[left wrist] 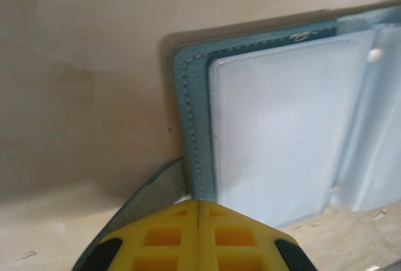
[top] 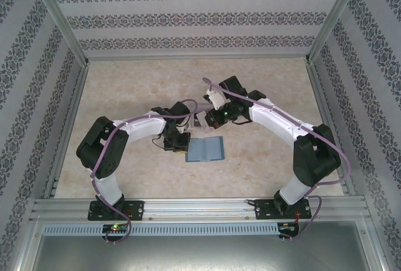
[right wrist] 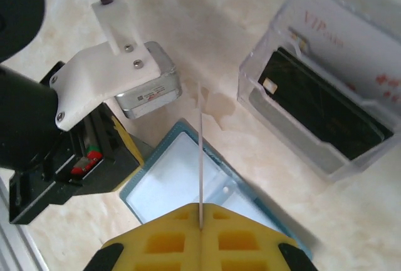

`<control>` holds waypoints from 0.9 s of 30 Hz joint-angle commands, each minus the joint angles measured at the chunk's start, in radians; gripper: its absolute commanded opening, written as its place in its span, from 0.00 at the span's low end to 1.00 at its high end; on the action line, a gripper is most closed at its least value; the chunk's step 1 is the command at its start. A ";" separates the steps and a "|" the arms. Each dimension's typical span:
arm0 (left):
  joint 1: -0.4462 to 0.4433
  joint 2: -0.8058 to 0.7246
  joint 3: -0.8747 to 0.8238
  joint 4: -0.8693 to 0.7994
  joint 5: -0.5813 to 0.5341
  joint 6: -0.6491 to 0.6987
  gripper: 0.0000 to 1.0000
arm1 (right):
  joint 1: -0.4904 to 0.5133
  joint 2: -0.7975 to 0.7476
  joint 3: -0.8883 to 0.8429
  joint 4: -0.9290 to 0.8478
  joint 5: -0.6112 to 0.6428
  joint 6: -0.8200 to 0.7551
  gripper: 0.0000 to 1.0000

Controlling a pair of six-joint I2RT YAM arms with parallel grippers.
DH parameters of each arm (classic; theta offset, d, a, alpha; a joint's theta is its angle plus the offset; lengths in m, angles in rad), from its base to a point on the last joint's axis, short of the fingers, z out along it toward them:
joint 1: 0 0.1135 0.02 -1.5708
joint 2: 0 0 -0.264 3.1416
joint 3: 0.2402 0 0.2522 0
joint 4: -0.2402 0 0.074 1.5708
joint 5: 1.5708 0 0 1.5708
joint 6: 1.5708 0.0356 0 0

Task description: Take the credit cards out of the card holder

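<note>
The teal card holder (top: 205, 150) lies open and flat on the table, its pale blue-grey sleeves (left wrist: 282, 127) facing up. My left gripper (left wrist: 198, 202) is shut, its tips down on the holder's stitched left edge, and the side tab (left wrist: 141, 202) runs under one finger. I cannot tell whether it pinches the edge or only presses on it. My right gripper (right wrist: 200, 226) hangs above the holder (right wrist: 169, 183), shut on a thin pale credit card (right wrist: 200, 152) seen edge-on and standing upright. A dark card (right wrist: 319, 108) and a pale card with reddish marks (right wrist: 351, 46) lie in the clear box.
The clear plastic box (right wrist: 269, 89) stands on the marble-patterned table just beyond the holder. The left arm's wrist and camera housing (right wrist: 147, 83) sit close to the held card. Patterned walls and aluminium rails (top: 81, 64) enclose the table.
</note>
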 commanded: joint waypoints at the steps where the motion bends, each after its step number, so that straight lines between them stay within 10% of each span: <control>1: 0.009 -0.050 -0.025 0.050 0.043 -0.028 0.02 | -0.015 0.036 0.078 -0.097 -0.011 -0.299 0.00; 12: 0.012 -0.077 -0.073 0.110 0.081 -0.069 0.02 | -0.010 0.201 0.360 -0.366 0.218 -0.718 0.00; 27: 0.026 -0.147 -0.140 0.102 0.046 -0.102 0.02 | -0.004 0.483 0.749 -0.573 0.306 -0.890 0.00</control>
